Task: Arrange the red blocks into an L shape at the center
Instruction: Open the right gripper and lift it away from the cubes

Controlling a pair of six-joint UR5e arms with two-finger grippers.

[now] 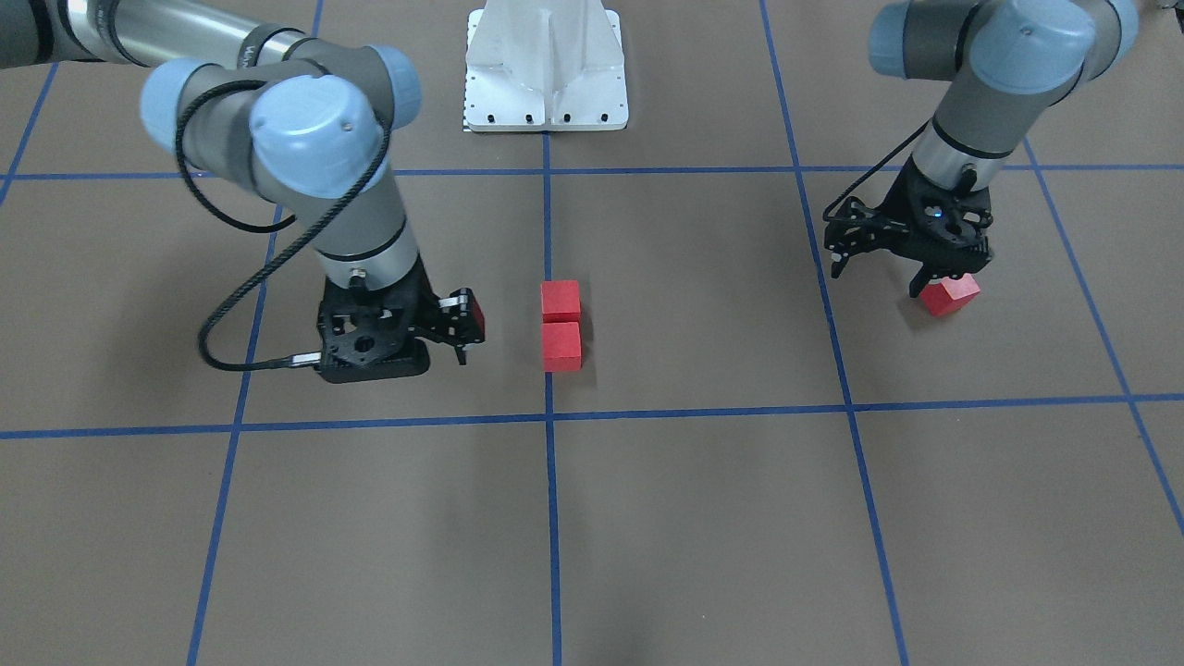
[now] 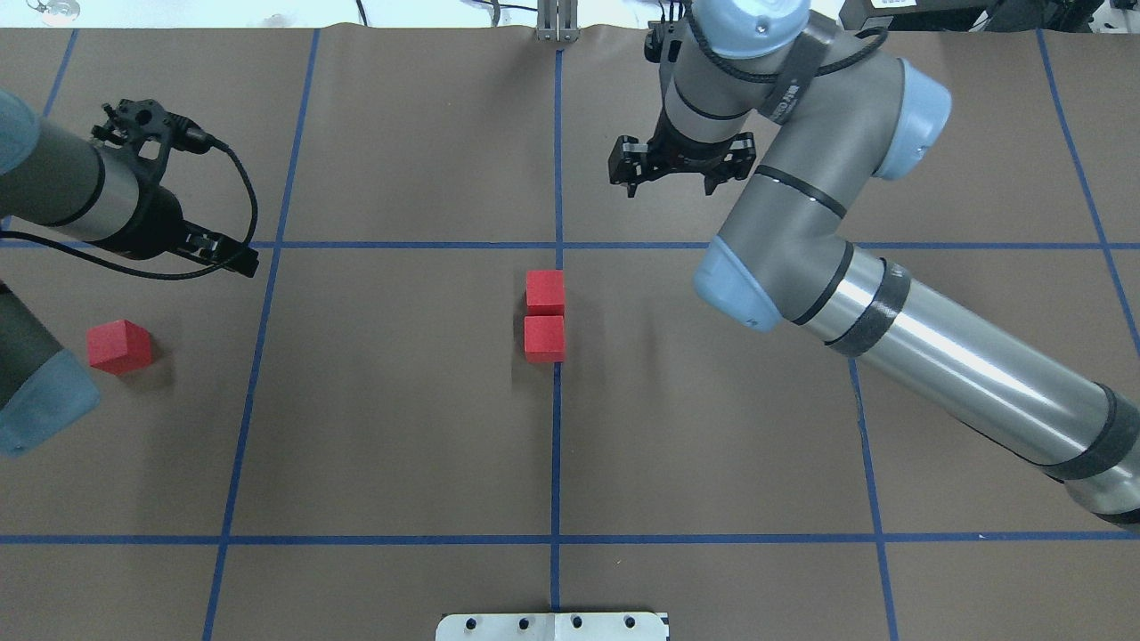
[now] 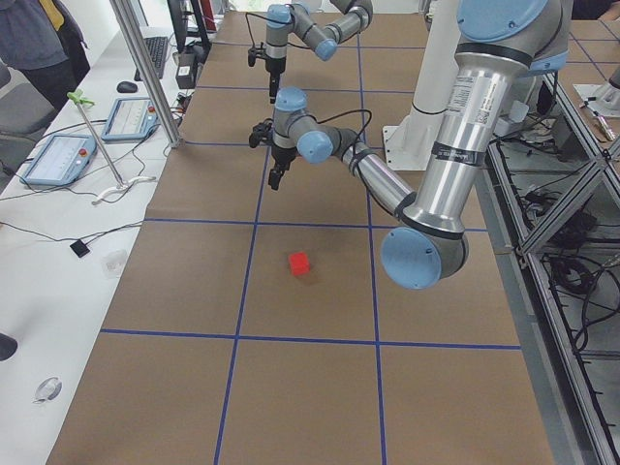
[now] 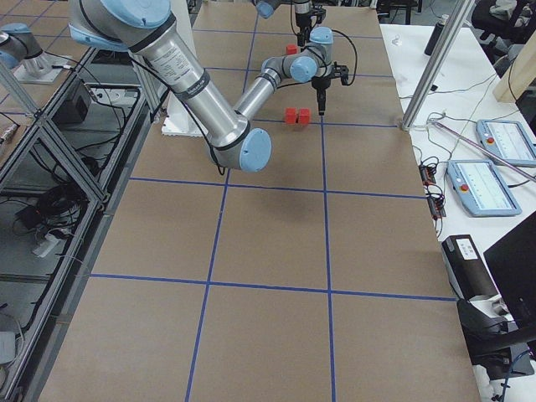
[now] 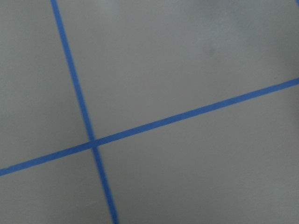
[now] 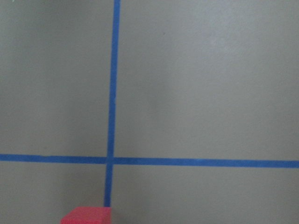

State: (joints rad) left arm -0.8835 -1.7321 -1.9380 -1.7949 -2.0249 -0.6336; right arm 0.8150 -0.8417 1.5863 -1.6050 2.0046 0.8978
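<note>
Two red blocks lie touching in a straight row at the center, just beside the middle blue tape line; they also show in the front view. A third red block sits alone far out on my left side, turned at an angle to the grid. My left gripper hovers open above the floor near that block, apart from it and holding nothing. My right gripper stands open and empty past the pair, to their right. The right wrist view catches one red block at its bottom edge.
The white robot base stands on the middle tape line. Blue tape lines divide the brown floor into large squares. A side table with tablets and a metal pole runs along the far edge, where a person stands.
</note>
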